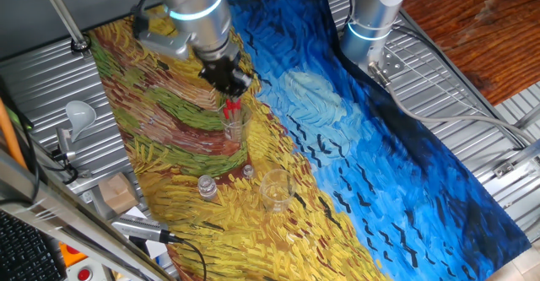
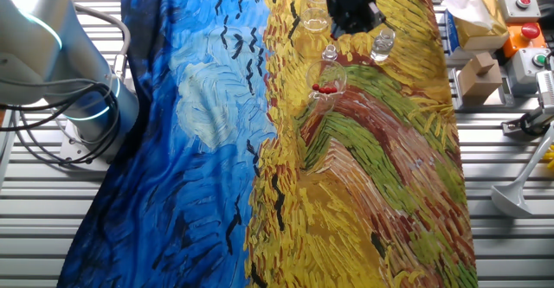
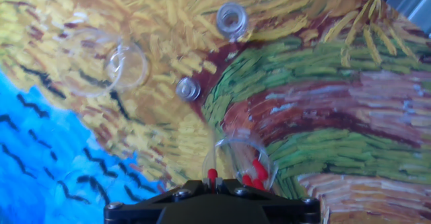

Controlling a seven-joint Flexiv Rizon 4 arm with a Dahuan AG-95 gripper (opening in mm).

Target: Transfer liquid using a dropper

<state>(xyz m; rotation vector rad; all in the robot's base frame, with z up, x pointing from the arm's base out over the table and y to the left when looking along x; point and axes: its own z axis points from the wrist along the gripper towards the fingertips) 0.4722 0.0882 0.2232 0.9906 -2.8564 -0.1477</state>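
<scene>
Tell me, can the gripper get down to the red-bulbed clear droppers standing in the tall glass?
Probably yes. The gripper hangs right above the tall glass, whose mouth is open, and the droppers' red bulbs stick up just below the fingers. Only a dropper already held in the fingers sits between them.

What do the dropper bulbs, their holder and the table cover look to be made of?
Dropper bulbs: likely rubber, matte red, with no glint. Holder: a clear cup, glass or hard plastic; the cloth pattern shows through it and its rim catches light. I cannot tell which. Table cover: printed fabric, matte, draping over the table edge in folds.
</scene>
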